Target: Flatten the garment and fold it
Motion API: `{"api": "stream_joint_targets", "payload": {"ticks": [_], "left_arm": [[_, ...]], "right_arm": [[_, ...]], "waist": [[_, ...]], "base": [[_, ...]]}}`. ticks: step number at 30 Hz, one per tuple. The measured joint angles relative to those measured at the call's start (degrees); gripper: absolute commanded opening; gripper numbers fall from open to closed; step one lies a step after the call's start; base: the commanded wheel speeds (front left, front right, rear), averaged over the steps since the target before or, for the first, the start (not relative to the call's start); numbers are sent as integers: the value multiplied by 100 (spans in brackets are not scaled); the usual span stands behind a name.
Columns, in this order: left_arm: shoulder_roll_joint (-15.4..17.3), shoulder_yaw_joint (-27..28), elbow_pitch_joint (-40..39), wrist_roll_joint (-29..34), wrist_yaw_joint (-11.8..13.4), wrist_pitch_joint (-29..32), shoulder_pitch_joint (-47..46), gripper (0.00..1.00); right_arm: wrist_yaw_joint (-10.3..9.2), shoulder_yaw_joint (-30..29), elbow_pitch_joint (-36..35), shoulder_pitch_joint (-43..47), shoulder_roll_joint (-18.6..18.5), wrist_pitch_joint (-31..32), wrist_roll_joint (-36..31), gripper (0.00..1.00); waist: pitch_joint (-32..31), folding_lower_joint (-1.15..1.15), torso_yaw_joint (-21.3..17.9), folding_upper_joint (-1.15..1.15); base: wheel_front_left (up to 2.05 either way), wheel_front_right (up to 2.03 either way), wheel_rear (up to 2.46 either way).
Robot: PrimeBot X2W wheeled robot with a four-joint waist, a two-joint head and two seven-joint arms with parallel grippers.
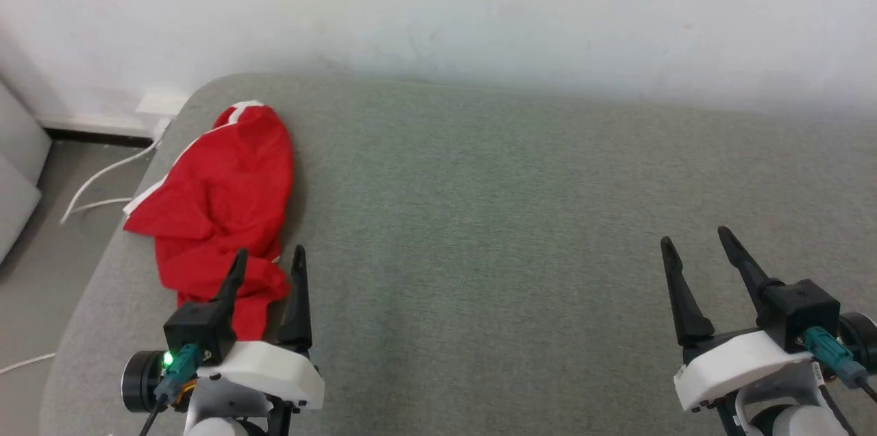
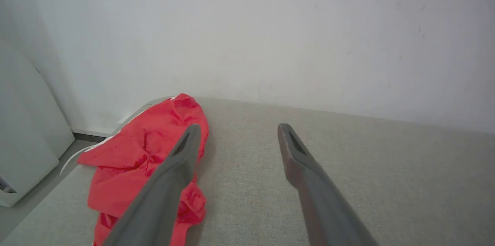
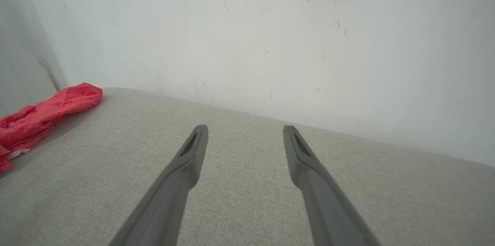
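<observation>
The garment is a crumpled heap of bright red fabric with white trim, lying near the left end of the grey cushioned surface. My left gripper hovers open at the heap's near edge; its left finger overlaps the red cloth in the head view, nothing between the jaws. In the left wrist view the garment lies left of and behind the left gripper. My right gripper stands open far to the right over bare cushion. In the right wrist view the right gripper is open, with the garment far left.
A white wall rises right behind the surface. The cushion's rounded left edge drops to a grey floor with white cables. A pale panel stands at the far left.
</observation>
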Motion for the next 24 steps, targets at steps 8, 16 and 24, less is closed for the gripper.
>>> {"api": "stream_joint_targets", "payload": {"ticks": [8,16,24], "left_arm": [[1,-12,49,-175,11,-101,-1,100],[1,-76,81,-335,87,-193,-1,100],[0,-176,83,-482,171,-286,-68,100]], "right_arm": [[0,52,-80,1,0,-1,-19,100],[0,74,-158,24,0,-31,-26,100],[0,79,-266,35,1,-47,-35,100]], "waist": [[43,0,392,0],[97,0,703,0],[186,0,935,0]], "base": [[-2,-2,-2],[-11,-11,-11],[-4,-4,-4]]}}
